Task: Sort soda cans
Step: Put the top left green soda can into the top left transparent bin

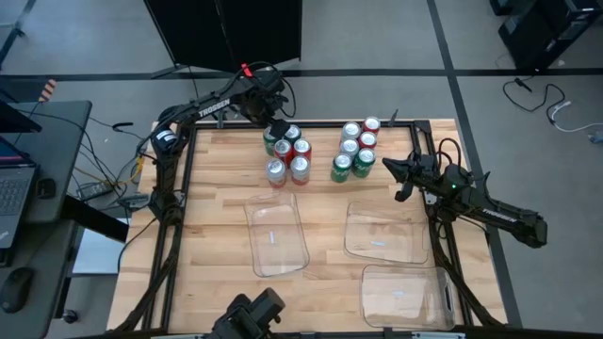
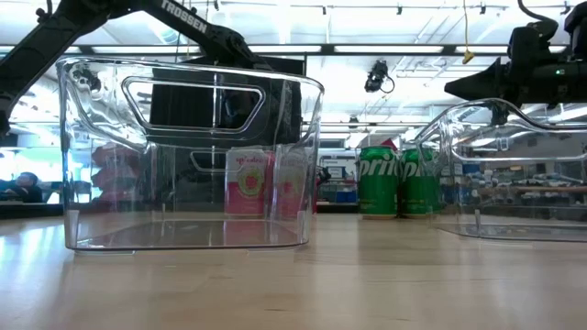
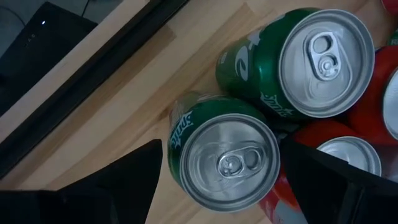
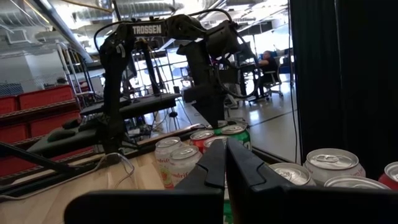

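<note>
At the counter's (image 1: 217, 273) far edge the left pincer (image 3: 217, 180) is straddling, spread wide, a green can (image 3: 224, 158) that's sitting jammed against its neighbours (image 3: 311, 62), so it's probably risking knocking those over.

Twelve upright soda cans (image 1: 300, 169) stand in two clusters at the table's far side.

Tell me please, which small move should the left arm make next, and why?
Probably close the left tool on the green can: its open fingers already sit on both sides of that can, not yet gripping. The right tool waits shut beside the other cluster.
</note>
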